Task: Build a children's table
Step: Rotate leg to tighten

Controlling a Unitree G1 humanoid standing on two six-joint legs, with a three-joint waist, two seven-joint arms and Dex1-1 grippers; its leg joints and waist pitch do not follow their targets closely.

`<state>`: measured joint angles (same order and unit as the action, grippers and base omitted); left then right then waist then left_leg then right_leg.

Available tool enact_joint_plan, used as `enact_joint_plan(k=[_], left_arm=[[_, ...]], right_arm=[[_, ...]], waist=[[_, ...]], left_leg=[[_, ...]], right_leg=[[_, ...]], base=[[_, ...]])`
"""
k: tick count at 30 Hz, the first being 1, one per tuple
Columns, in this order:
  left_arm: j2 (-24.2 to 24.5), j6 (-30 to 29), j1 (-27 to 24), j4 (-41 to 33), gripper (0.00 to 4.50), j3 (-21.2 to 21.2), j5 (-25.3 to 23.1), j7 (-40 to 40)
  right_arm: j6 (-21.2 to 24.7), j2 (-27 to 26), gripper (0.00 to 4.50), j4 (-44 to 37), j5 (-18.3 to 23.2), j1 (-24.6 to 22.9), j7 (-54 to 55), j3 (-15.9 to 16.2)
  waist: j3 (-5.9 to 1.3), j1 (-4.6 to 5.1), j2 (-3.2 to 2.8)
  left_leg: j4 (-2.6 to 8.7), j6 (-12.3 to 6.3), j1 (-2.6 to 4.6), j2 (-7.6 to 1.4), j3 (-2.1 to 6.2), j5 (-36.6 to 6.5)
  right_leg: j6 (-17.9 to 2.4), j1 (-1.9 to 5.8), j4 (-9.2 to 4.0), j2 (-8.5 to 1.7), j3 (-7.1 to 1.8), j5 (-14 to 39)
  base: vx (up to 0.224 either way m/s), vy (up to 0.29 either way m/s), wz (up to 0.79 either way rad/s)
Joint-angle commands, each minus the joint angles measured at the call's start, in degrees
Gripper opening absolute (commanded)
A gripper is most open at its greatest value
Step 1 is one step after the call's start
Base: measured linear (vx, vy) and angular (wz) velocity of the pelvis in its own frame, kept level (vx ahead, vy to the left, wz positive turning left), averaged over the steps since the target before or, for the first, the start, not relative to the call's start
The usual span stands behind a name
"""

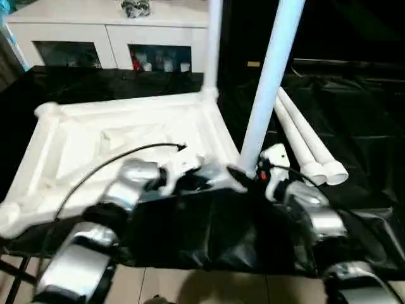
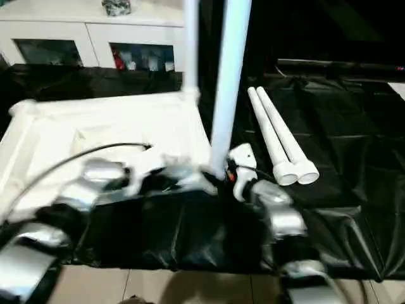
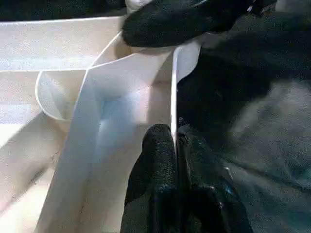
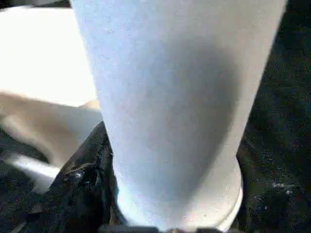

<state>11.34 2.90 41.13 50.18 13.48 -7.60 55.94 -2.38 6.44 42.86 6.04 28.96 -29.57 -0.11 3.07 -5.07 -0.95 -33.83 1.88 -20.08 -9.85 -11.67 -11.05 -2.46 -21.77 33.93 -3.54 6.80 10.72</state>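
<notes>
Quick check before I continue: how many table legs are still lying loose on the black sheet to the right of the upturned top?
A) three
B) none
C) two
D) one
C: two loose legs lie side by side on the black sheet, right of the upturned top, while one leg stands in the far corner socket and another leg stands upright at the near corner by the right gripper.

One table top [image 1: 126, 136], four tube legs [image 1: 269, 82], one cabinet [image 1: 107, 31], two silver forearms [image 1: 310, 215].

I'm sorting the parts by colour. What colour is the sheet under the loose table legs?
Black, glossy sheet; clearest in the right eye view, under the two loose legs.
</notes>
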Motion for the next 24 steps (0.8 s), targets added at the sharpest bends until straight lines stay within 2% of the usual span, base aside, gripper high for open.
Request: enact_joint_plan(k=[1, 3, 4, 5, 10, 12, 16, 17, 18, 21, 23, 24], left_arm=[[-4.3, 0.1, 0.4, 1.4, 0.00, 1.0, -0.1, -5.2], [-5.3, -0.2, 0.4, 1.5, 0.00, 1.3, -0.4, -6.6], [-5.6, -0.3, 0.3, 1.4, 0.00, 1.4, -0.5, -6.8], [-5.6, -0.1, 0.2, 1.3, 0.00, 1.4, -0.6, -6.5], [-3.3, 2.4, -0.9, -0.1, 0.00, 1.3, 0.3, -1.8], [-2.0, 4.0, -1.5, -0.6, 0.00, 1.3, 0.9, 1.3], [0.2, 5.8, -2.4, -1.2, 0.00, 1.7, 1.5, 5.4], [1.5, 6.1, -3.0, -2.0, 0.00, 1.3, 2.8, 9.0], [1.9, 6.1, -3.2, -2.3, 0.00, 1.1, 3.3, 10.0], [4.1, 6.3, -4.0, -3.6, 0.00, 0.8, 5.1, 16.3], [4.7, 6.4, -4.1, -3.7, 0.00, 0.8, 5.3, 17.4], [5.4, 6.7, -4.0, -3.6, 0.00, 0.8, 5.5, 18.8]], right_arm=[[0.7, -3.9, 2.76, 3.6, -2.2, 0.4, 4.9, 2.4], [-0.2, -5.4, 2.76, 4.7, -2.9, 1.1, 8.2, 2.1], [-0.9, -5.8, 3.32, 4.9, -3.5, 1.3, 9.3, 2.2], [-1.8, -6.0, 3.45, 5.2, -4.0, 1.6, 10.2, 2.0], [-3.3, -3.5, 3.73, 5.1, -4.6, 2.0, 5.8, 3.1], [-3.8, -2.0, 3.94, 4.8, -4.5, 2.0, 2.2, 3.8], [-3.8, 0.1, 3.94, 3.0, -2.5, 1.7, -5.7, 4.1], [-3.5, 2.2, 3.94, 0.9, -1.3, 1.0, -12.6, 5.0], [-3.4, 2.7, 3.94, 0.3, -1.0, 0.8, -14.5, 5.3], [-4.3, 7.1, 3.94, -2.5, -0.8, -0.6, -25.5, 8.4], [-3.9, 8.1, 3.94, -3.2, -0.4, -1.0, -28.4, 9.1], [-2.9, 9.2, 3.94, -4.4, 0.3, -1.5, -32.1, 9.6]], waist=[[-3.27, 0.26, 0.04], [-3.21, 0.32, 0.17], [-3.25, 0.30, 0.22], [-3.27, 0.28, 0.23], [-3.39, 0.14, 0.14], [-3.56, 0.10, 0.23], [-3.51, -0.17, 0.18], [-3.57, -0.33, 0.23], [-3.61, -0.46, 0.12], [-3.52, -0.38, 0.30], [-3.41, -0.45, 0.29], [-3.39, -0.47, 0.53]], left_leg=[[4.26, -0.80, 0.79, -4.46, 2.73, -12.9], [4.23, -1.11, 0.75, -4.38, 2.64, -13.2], [4.19, -1.48, 0.66, -4.30, 2.63, -12.9], [4.12, -1.88, 0.54, -4.26, 2.55, -12.6], [4.22, -2.78, 0.42, -4.40, 2.61, -12.0], [4.02, -3.65, 0.16, -4.34, 2.41, -10.8], [3.94, -4.42, 0.08, -4.46, 2.20, -9.9], [3.88, -4.64, 0.03, -4.45, 2.20, -9.9], [3.87, -5.01, -0.09, -4.67, 2.22, -9.5], [3.85, -5.32, -0.11, -4.61, 2.15, -10.0], [3.86, -5.41, -0.06, -4.56, 2.13, -10.4], [3.88, -5.20, -0.01, -4.56, 2.17, -10.6]], right_leg=[[-7.1, 1.77, -5.79, -7.17, -4.47, 23.3], [-7.2, 1.84, -5.83, -7.18, -4.51, 23.0], [-7.1, 1.95, -5.80, -7.21, -4.53, 22.9], [-7.0, 1.92, -5.84, -7.29, -4.60, 23.0], [-6.8, 2.07, -5.61, -7.08, -4.54, 21.7], [-7.7, 2.28, -5.15, -7.08, -4.59, 18.4], [-8.2, 2.28, -4.99, -6.96, -4.54, 17.3], [-8.2, 2.52, -4.90, -6.99, -4.43, 17.3], [-8.1, 2.47, -4.74, -6.90, -4.44, 16.4], [-8.3, 2.41, -4.70, -6.77, -4.33, 16.8], [-7.9, 2.32, -4.97, -6.80, -4.36, 18.5], [-7.7, 2.39, -5.09, -6.80, -4.34, 19.5]], base=[[0.000, 0.000, 0.00], [0.000, 0.000, 0.00], [0.000, 0.000, 0.00], [0.000, 0.000, 0.00], [0.000, 0.000, 0.00], [0.000, 0.000, 0.00], [0.000, 0.000, 0.00], [0.000, 0.000, 0.00], [0.000, 0.000, 0.00], [0.000, 0.000, 0.00], [0.000, 0.000, 0.00], [0.000, 0.000, 0.00]])
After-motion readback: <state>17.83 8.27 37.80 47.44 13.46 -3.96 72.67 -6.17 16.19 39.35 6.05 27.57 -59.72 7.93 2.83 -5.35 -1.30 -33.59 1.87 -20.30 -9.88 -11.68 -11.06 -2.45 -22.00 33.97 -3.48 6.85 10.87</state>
